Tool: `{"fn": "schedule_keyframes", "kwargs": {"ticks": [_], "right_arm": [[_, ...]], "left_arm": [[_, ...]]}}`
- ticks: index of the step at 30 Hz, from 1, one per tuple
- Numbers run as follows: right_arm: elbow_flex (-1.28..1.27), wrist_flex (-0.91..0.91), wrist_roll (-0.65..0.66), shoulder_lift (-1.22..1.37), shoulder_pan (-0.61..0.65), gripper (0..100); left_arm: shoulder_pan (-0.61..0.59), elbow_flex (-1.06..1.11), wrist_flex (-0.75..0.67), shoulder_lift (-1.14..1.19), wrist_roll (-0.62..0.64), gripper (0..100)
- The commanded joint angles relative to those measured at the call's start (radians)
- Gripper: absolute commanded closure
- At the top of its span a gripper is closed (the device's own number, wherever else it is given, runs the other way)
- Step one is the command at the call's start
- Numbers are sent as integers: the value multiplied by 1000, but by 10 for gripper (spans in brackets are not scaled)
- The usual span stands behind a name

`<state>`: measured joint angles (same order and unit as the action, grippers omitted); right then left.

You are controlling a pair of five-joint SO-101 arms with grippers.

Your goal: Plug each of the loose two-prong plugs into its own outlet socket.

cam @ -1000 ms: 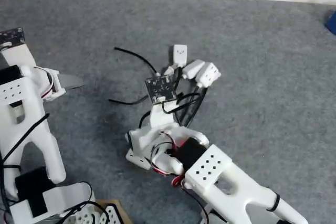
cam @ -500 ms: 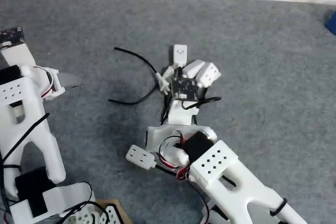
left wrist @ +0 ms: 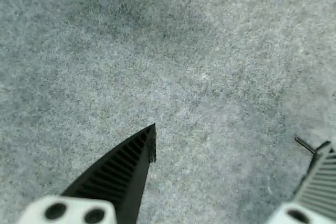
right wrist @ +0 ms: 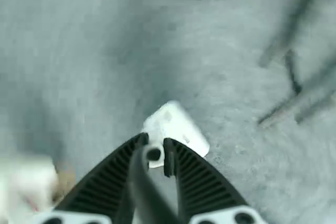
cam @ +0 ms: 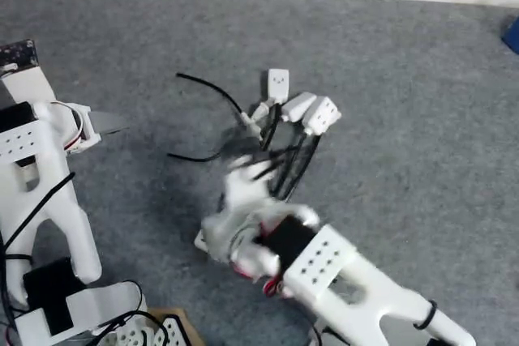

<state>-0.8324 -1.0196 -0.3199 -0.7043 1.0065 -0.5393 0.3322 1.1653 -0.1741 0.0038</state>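
Note:
In the right wrist view my right gripper is shut on a black cord, which runs back between the fingers. The cord is held well above a white outlet socket lying on the carpet. From above, that socket peeks out at the near side of the right arm. Three more white sockets lie clustered farther back, with black cords trailing from them. My left gripper hangs open over bare carpet at the far left.
A loose black cord curves left of the socket cluster, ending at a small whitish plug. Grey carpet covers the whole floor. A blue object touches the right edge, and a cardboard corner sits near the left arm's base.
The right arm swung right off the near socket half a second ago and has now swung back left over it, dragging cords along. The left arm stayed still.

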Motion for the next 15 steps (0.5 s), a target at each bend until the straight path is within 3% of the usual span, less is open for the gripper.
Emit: {"fn": "schedule_keyframes", "kwargs": {"ticks": [1,8,15], "right_arm": [[41,-27,535,-15,62,993],[-12,50,1099,-2,136,991],[47,53,1266,93,137,991]], "left_arm": [[-48,-13,-55,-4,9,564],[-53,-27,-87,91,9,564],[-44,-120,-89,243,8,564]]}}
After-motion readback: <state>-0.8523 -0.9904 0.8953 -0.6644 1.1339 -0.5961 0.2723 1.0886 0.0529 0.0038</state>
